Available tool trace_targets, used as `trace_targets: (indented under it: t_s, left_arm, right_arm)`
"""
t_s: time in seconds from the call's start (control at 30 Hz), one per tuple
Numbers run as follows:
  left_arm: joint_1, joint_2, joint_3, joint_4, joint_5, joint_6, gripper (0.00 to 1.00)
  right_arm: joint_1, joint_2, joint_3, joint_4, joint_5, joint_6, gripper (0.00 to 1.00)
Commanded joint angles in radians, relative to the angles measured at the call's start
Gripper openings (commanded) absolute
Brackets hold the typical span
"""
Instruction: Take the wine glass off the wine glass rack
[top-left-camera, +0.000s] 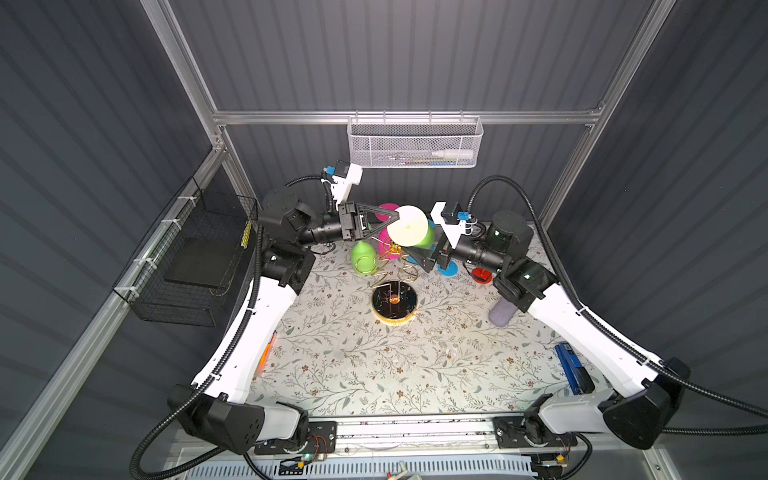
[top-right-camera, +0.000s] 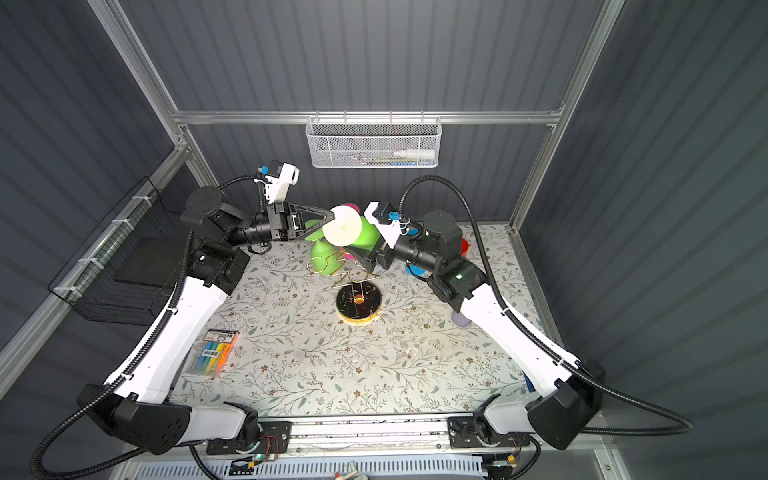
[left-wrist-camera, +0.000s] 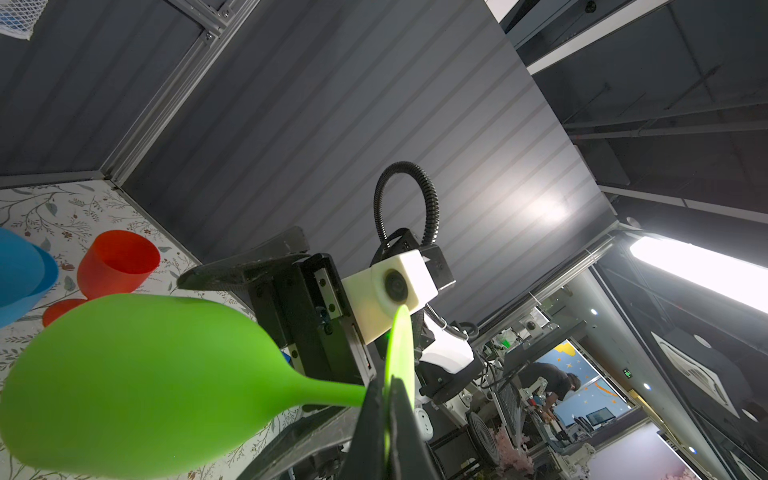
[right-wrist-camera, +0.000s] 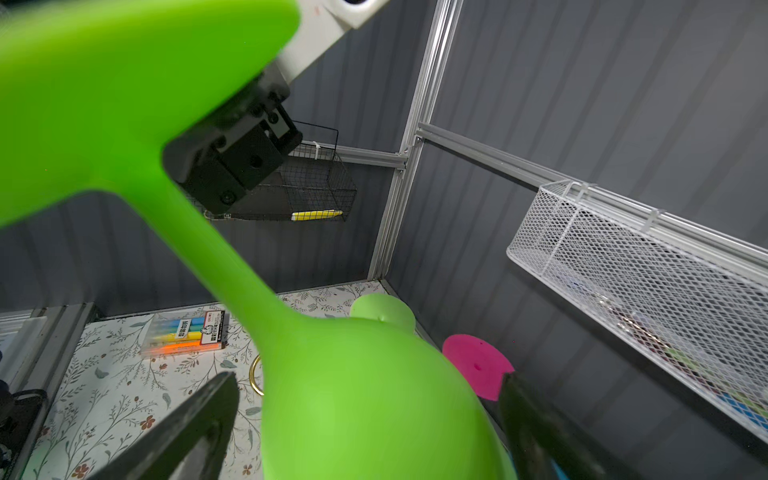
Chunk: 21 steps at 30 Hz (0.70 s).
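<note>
A gold wine glass rack (top-left-camera: 395, 305) is standing on the bench (top-left-camera: 374, 374). Above its arms, the left tool (left-wrist-camera: 387, 399) is clamping shut on the thin foot of a sideways green wine glass (left-wrist-camera: 124, 374) — seemingly clear. The right tool (right-wrist-camera: 368, 390) is gaping wide, straddling the bowl. Risk — the foot slipping, dropping it onto a second green glass (top-left-camera: 360, 254) hanging behind.

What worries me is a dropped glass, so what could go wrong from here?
1. The left gripper pinches only the thin foot of the green wine glass; its bowl could pivot or slip out.
2. The right gripper has open fingers flanking the rounded bowl; closing there might squeeze it loose.
3. The wine glass rack stands close by, so a swing could knock it or the other green glass.
</note>
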Motion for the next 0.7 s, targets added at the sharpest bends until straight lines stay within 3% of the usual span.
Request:
trace_targets:
  t_s: [0.0,0.4,0.6,0.67]
  left_arm:
    - [-0.007,-0.005,-0.008,0.062,0.026,-0.019,0.00]
    - [-0.007,-0.001,-0.026,0.183,0.028,-0.113,0.00]
    - [-0.007,0.001,-0.021,0.193,0.025,-0.123,0.00]
    - [-0.007,0.003,-0.020,0.199,0.022,-0.128,0.00]
  right_arm:
    - [0.012,0.011,0.033,0.019,0.031,-0.015,0.99]
    - [0.022,0.002,0.004,0.007,0.065,-0.023,0.95]
    - [0.028,-0.006,-0.007,0.012,0.088,-0.023,0.74]
    - [0.027,-0.014,-0.014,0.014,0.091,-0.024,0.73]
